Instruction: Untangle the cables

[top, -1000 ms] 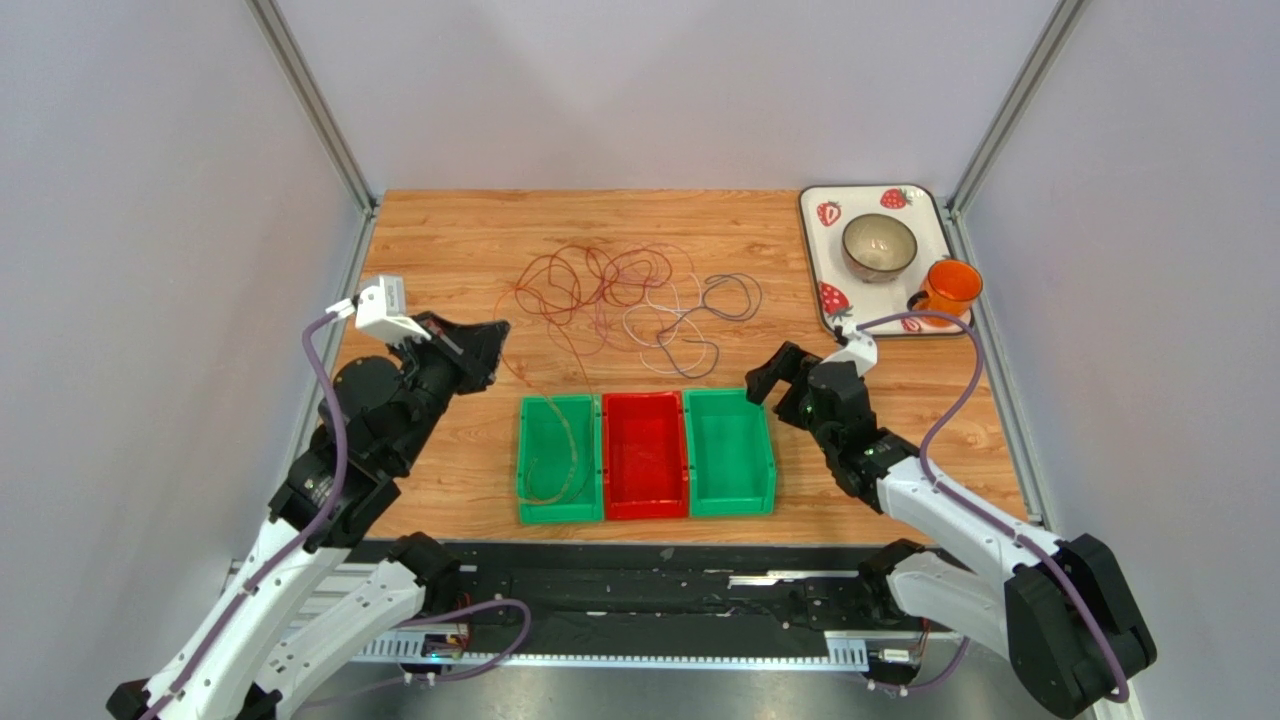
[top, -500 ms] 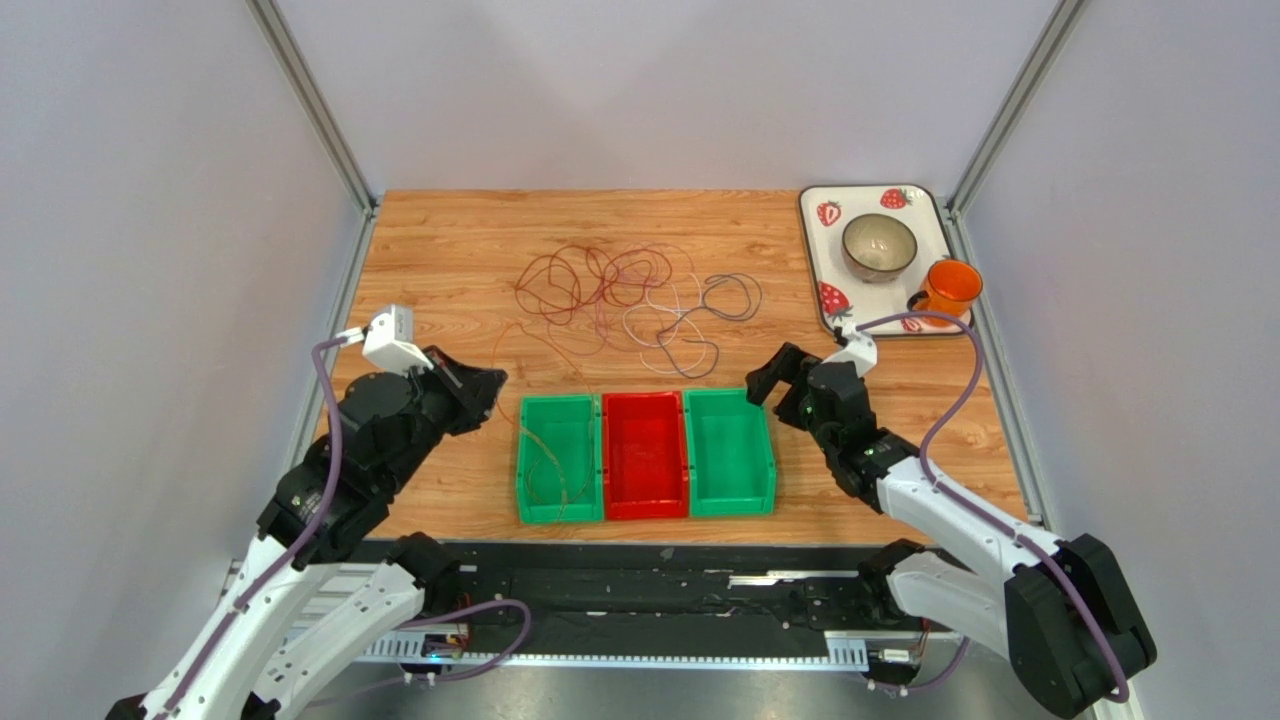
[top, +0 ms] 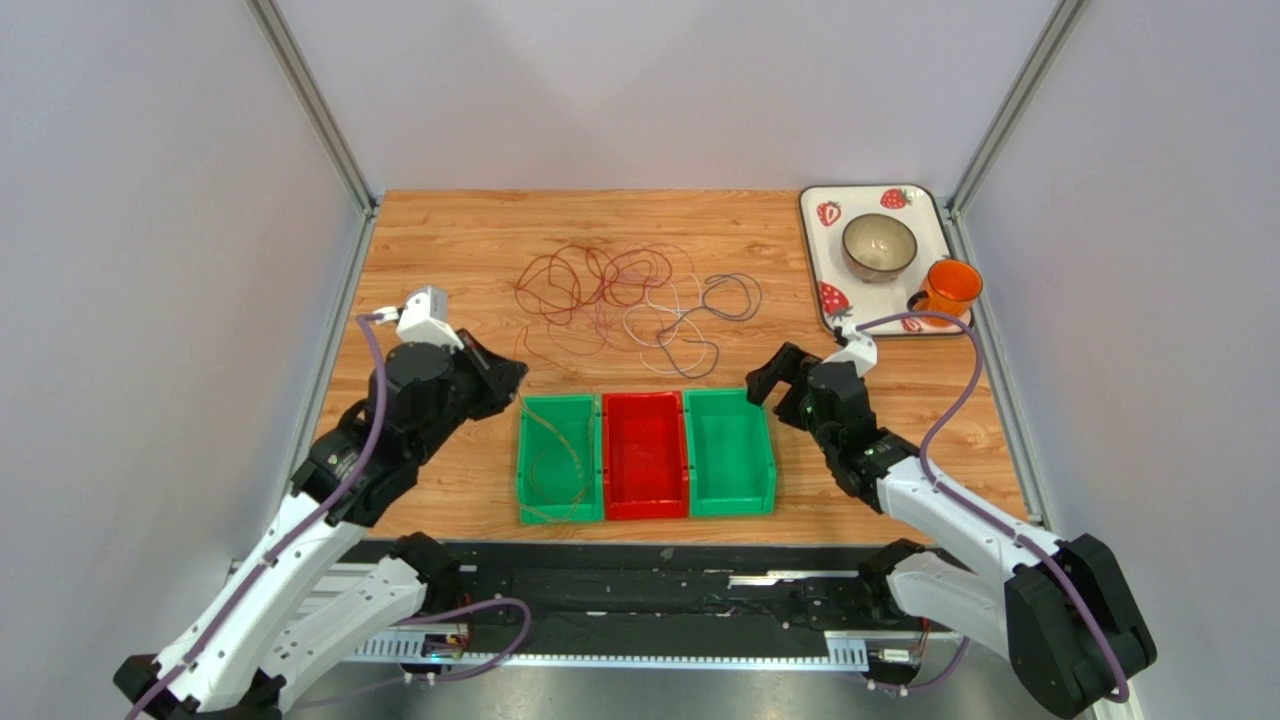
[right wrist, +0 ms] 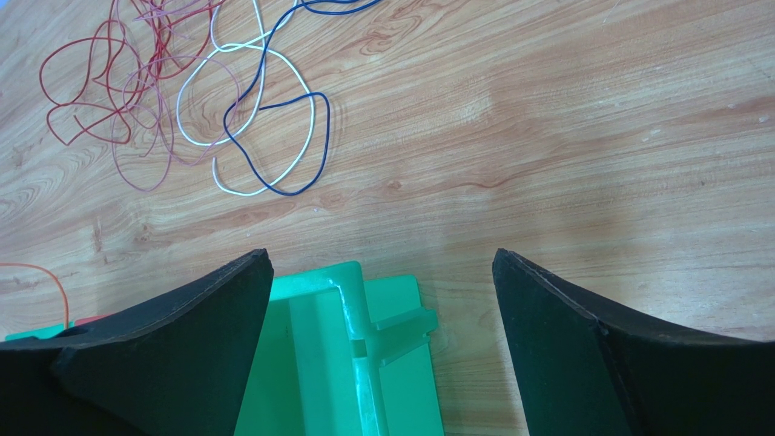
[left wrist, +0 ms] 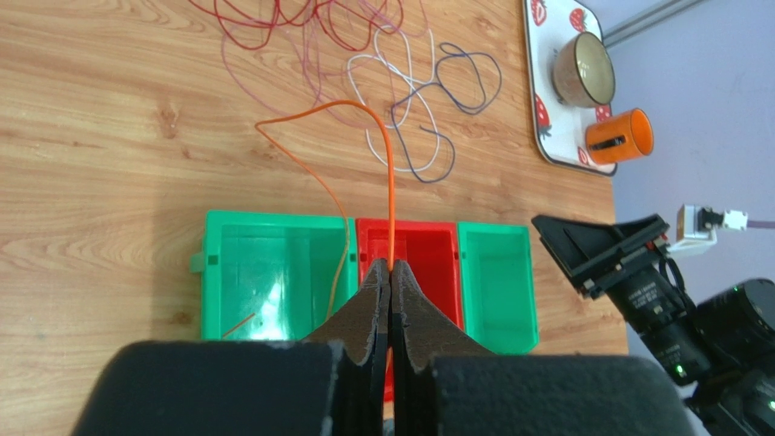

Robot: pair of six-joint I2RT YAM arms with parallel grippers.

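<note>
Left tool point(left wrist: 390, 272) is clenching one orange cable point(left wrist: 391, 200) between shut jaws (tips pressed flat together, the strand coming out at the very tip). In the wrist view the cable is running up from the tips, arcing left over the bench point(top: 451, 240), then doubling back and dropping into the left bin point(left wrist: 207, 272), with a short piece of it showing on the bin's floor. In the top view this tool is hanging just off the far left corner of that bin. The other cables point(top: 624, 293) are lying in a loose heap on the bench beyond the bins. Red and brownish loops are crowding its left side, white and dark ones are spreading to the right, and several are crossing each other. Red bin point(top: 645, 398) is sitting in the middle of the row, touching the left bin and the right bin point(top: 730, 398). Right tool point(right wrist: 382, 263) is standing released, jaws spread wide with nothing between them, hovering over the far right corner of the right bin, well apart from the heap. Tray point(top: 819, 248) is sitting at the far right corner of the bench, carrying a bowl point(top: 879, 245). An orange cup point(top: 950, 285) is standing at the tray's near right corner; on it or beside it, cannot tell.
</note>
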